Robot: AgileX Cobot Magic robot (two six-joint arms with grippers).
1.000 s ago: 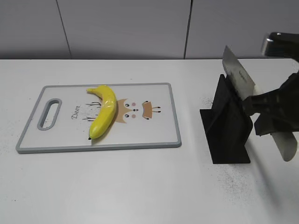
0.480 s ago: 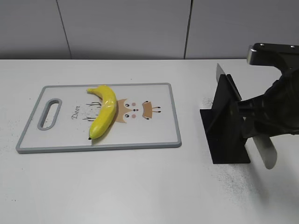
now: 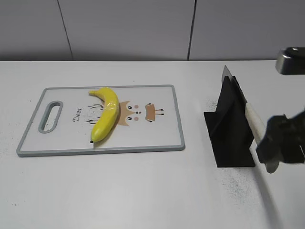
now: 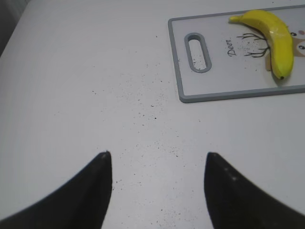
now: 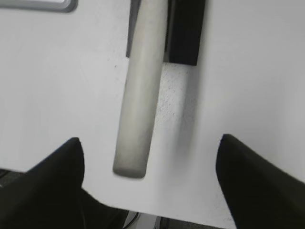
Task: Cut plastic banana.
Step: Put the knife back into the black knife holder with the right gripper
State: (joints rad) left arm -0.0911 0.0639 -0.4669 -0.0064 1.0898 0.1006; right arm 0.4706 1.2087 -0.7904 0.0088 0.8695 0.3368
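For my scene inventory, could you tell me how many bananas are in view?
1: the plastic banana lies on the cutting board, at about its middle, well clear of the handle slot. None seems hidden.

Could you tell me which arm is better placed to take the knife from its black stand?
The right: its open gripper frames the knife's pale handle at the black stand; the left gripper hovers over bare table.

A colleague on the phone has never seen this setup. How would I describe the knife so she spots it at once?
On the white table, look right of the grey-rimmed cutting board to the black knife stand. The knife sits in it, blade tucked into the stand, pale cream handle slanting out toward the right claw. It is the only light, rod-like thing against that black stand.
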